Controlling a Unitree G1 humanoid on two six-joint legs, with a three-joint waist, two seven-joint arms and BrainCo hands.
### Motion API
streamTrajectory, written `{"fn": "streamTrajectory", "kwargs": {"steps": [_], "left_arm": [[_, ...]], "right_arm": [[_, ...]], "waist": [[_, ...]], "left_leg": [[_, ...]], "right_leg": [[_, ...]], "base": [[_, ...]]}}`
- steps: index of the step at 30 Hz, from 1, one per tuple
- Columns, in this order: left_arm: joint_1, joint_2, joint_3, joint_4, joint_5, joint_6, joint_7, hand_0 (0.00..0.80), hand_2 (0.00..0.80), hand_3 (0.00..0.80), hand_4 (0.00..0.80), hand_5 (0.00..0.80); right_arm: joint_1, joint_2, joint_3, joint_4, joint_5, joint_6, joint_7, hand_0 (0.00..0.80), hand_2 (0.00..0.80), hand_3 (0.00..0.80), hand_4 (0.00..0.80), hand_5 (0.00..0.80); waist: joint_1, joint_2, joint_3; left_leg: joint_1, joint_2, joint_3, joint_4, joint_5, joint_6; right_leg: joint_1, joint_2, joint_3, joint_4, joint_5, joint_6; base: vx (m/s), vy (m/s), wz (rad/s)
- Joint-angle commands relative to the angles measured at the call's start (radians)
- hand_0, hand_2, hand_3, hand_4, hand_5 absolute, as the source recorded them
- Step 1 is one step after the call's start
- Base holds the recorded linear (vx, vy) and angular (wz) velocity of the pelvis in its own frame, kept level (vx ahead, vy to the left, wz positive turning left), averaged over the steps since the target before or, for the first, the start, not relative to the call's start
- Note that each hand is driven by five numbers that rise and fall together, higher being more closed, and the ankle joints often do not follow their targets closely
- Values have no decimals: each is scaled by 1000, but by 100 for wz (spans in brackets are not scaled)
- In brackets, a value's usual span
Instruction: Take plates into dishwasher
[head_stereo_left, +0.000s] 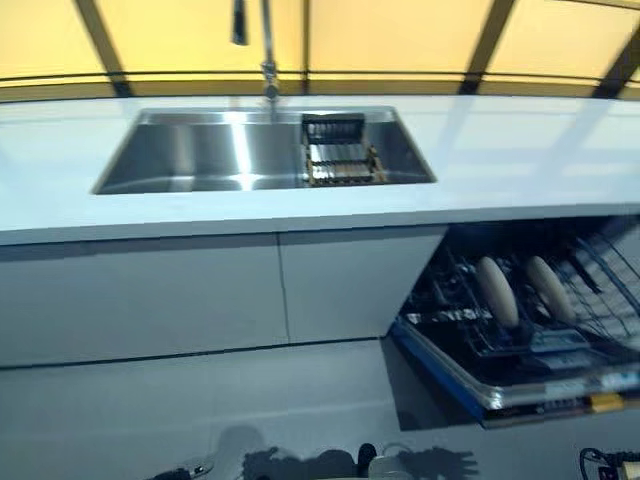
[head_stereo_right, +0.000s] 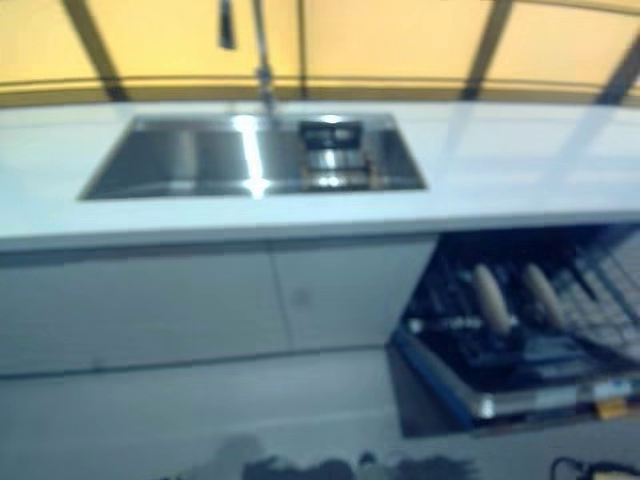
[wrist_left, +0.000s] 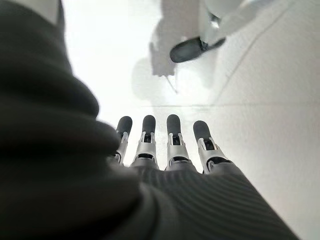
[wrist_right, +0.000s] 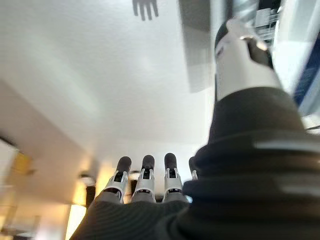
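Note:
Two pale plates (head_stereo_left: 497, 291) (head_stereo_left: 549, 287) stand on edge in the pulled-out lower rack (head_stereo_left: 470, 345) of the open dishwasher (head_stereo_left: 545, 388), under the counter at the right. My right hand just shows at the bottom right corner of the left eye view. My left hand (wrist_left: 173, 145) appears in its wrist view with straight fingers pointing down at the pale floor, holding nothing. In the right wrist view my right hand (wrist_right: 146, 177) also has straight fingers and its thumb apart, with nothing in it.
A steel sink (head_stereo_left: 200, 152) with a tall faucet (head_stereo_left: 268, 62) is set into the white counter (head_stereo_left: 520, 150). A small drying rack (head_stereo_left: 342, 162) sits in the sink's right end. White cabinet fronts (head_stereo_left: 200, 290) run below, with grey floor before them.

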Motion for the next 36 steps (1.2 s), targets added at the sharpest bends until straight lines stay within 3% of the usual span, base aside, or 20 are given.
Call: {"fn": "streamTrajectory", "kwargs": {"steps": [1,3,5,7,11,15,22,23,26,29,33,36], "left_arm": [[-12,10,42,32,26,23,-4,0,0,0,0,0],[-14,2,53,56,43,11,2,0,0,0,0,0],[-3,-1,58,63,43,15,26,0,0,0,0,0],[-8,1,57,57,35,18,9,0,0,0,0,0],[-30,-30,34,40,43,14,2,0,0,0,0,0],[-32,-43,20,24,64,11,-17,0,0,0,0,0],[10,-58,21,26,43,-2,-7,0,0,0,0,0],[17,-69,28,26,40,-15,-6,0,0,0,0,0],[0,-97,23,28,41,-46,-20,0,0,0,0,0],[-32,-116,-13,9,5,-39,-21,0,0,0,0,0],[-69,-132,-58,9,-21,-49,-9,0,0,0,0,0],[-85,-138,-69,0,-45,-47,0,0,0,0,0,0]], "right_arm": [[-16,18,-4,61,30,-37,-13,0,0,0,0,0],[-29,58,-5,121,50,-65,-31,0,0,0,0,0],[-41,77,15,137,54,-53,-34,0,0,0,0,0],[-45,86,29,128,86,-35,-27,0,0,0,0,0],[-26,114,30,129,111,-69,-18,0,0,0,0,0],[-16,156,4,117,302,-122,-13,0,0,0,0,0],[-9,228,-17,104,499,-206,85,0,0,0,0,0],[-13,254,-38,81,633,-259,86,0,0,0,0,0],[-38,279,-82,72,783,-324,50,0,0,0,0,0],[-82,280,-97,71,868,-317,33,0,0,0,0,0],[-149,258,-111,91,994,-245,31,0,0,0,0,0],[-191,219,-119,108,1050,-234,-10,0,0,0,0,0]], "waist": [[54,13,-27],[66,-8,-39],[71,-24,-32],[71,-29,-38],[59,-28,-53],[49,-12,-60],[41,17,-55],[43,24,-53],[41,27,-35],[40,54,1],[46,76,75],[47,101,116]], "left_leg": [[-45,-36,-59,130,-78,62],[-71,-9,-62,210,-119,56],[-73,22,-53,263,-146,39],[-75,36,-49,242,-121,25],[-49,39,-46,143,-65,0],[-28,42,-41,71,-31,-12],[-11,55,-43,0,13,-25],[-24,50,-53,-6,29,-32],[-85,31,-65,123,-17,-23],[-124,24,-71,136,-24,-9],[-212,13,-95,253,-41,-18],[-262,6,-89,335,-64,-13]], "right_leg": [[30,-52,20,48,31,-21],[62,-83,34,-24,12,-5],[87,-65,35,-64,-10,11],[91,-48,50,-86,-10,16],[119,-25,38,-155,2,20],[119,-13,19,-163,-2,21],[121,17,-9,-144,-39,-4],[124,32,-4,-163,-36,-13],[98,31,8,-130,-47,-36],[28,30,-2,-37,-78,-44],[-24,14,-9,24,-94,-71],[-79,2,-21,110,-123,-91]], "base": [[-144,-256,-10],[-117,-333,-21],[-77,-350,-27],[-77,-251,-31],[-42,-163,-7],[-50,-144,-4],[-30,-91,3],[-79,-55,7],[-158,-15,18],[-219,94,11],[-230,77,4],[-191,84,7]]}}
